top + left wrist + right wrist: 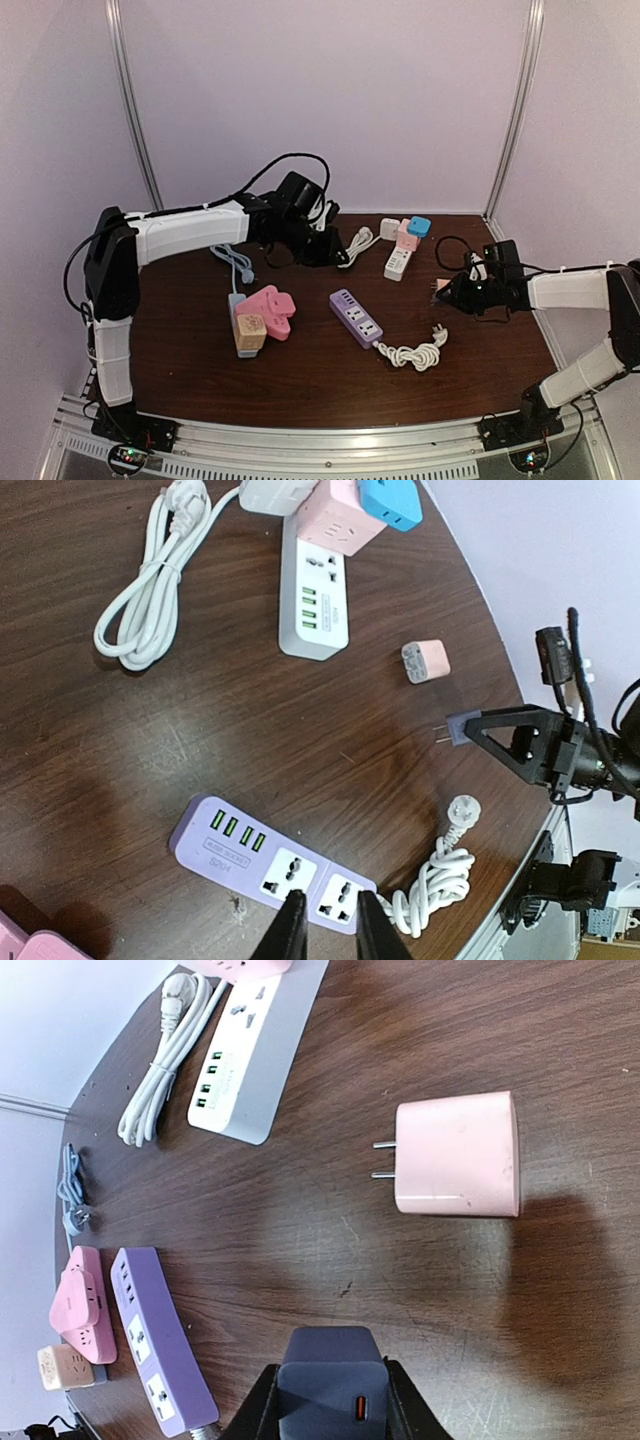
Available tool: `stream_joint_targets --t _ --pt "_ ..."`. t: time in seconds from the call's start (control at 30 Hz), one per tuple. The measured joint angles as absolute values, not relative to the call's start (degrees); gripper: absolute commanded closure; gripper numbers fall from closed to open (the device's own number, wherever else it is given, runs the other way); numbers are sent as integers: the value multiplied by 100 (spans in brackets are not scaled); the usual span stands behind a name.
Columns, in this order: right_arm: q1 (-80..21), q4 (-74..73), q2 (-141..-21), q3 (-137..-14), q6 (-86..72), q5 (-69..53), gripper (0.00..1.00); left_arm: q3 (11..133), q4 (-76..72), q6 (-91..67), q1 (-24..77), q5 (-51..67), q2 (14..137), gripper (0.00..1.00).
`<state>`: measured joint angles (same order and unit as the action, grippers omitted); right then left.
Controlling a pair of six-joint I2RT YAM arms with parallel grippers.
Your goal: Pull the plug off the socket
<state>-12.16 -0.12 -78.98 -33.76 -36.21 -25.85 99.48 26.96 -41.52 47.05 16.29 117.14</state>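
One dark plug (329, 1385) is already free: we are clenching it in our right jaws above the worktop (300, 1230), left jaws slightly parted, empty; next, probably, we are lowering and releasing it

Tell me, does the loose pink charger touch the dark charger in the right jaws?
Apart. Right wrist view shows a gap between pink charger and dark charger.

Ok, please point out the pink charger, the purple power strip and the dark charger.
pink charger (455, 1153): right wrist view, middle of its body.
purple power strip (255, 860): left wrist view, top face.
dark charger (330, 1375): right wrist view, middle of visible face.
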Motion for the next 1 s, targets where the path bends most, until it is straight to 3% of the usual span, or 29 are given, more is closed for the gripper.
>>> stream_joint_targets --t 1.0 --pt "-661 945 -8287 -2808 -3743 -3225 80 8945 2700 -4213 4705 1140 10562 82"
